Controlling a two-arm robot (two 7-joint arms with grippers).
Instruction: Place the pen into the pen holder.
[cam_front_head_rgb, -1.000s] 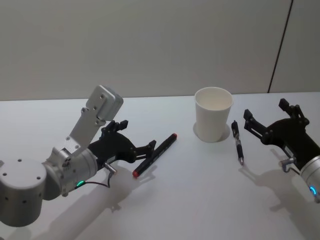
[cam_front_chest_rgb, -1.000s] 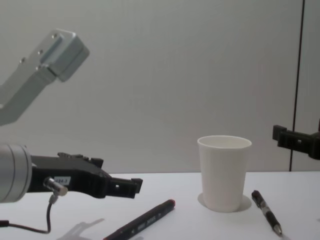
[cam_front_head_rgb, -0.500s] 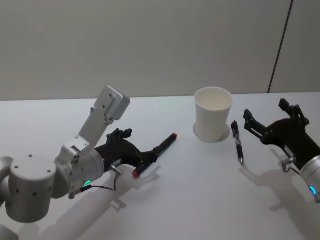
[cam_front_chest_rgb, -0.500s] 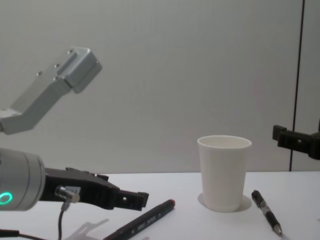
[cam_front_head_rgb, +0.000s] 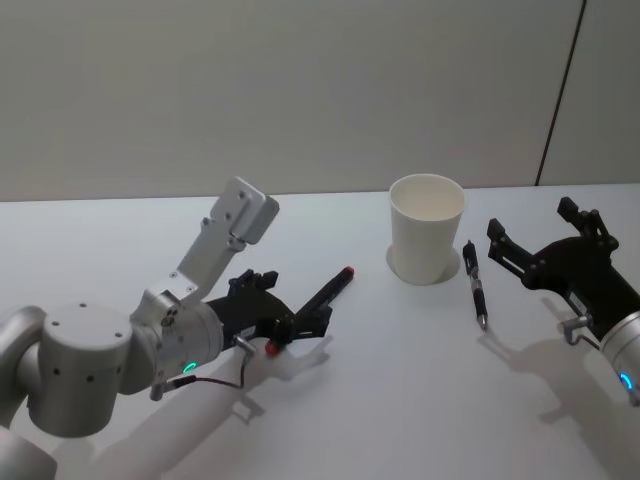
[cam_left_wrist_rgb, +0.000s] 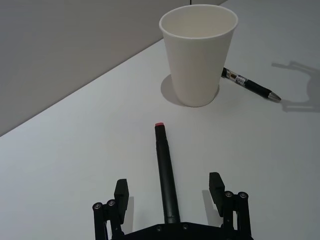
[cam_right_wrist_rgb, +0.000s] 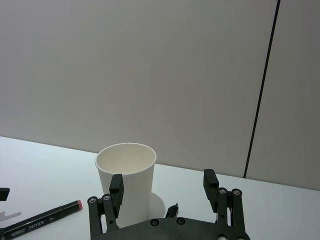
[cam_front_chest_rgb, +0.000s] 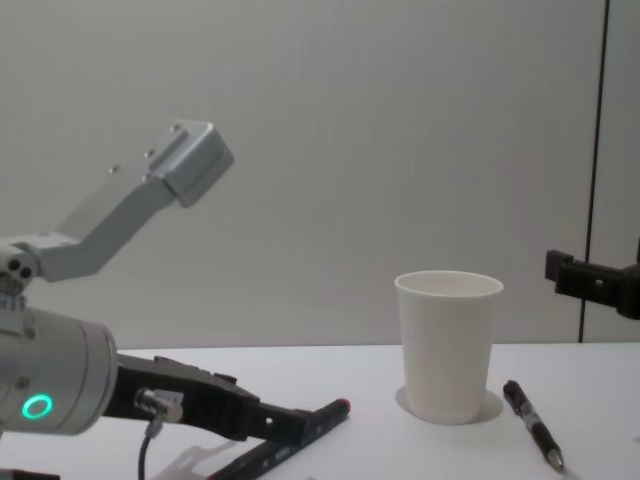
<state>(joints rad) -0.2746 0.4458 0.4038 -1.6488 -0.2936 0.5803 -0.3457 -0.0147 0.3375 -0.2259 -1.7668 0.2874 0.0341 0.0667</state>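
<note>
Hard to follow in the head view: the pen (cam_front_head_rgb: 336, 284), barrel partly covered by the left gripper (cam_left_wrist_rgb: 168, 184), flat on the worktop (cam_front_head_rgb: 380, 400) just left of the pen holder (cam_front_head_rgb: 427, 228). Moved mainly down since a second ago to straddle that barrel, fingers wide, touching neither side. Right of the pen holder, past the click pen (cam_front_head_rgb: 474, 285), right gripper (cam_front_head_rgb: 532, 222) idle, fingers wide and empty.
</note>
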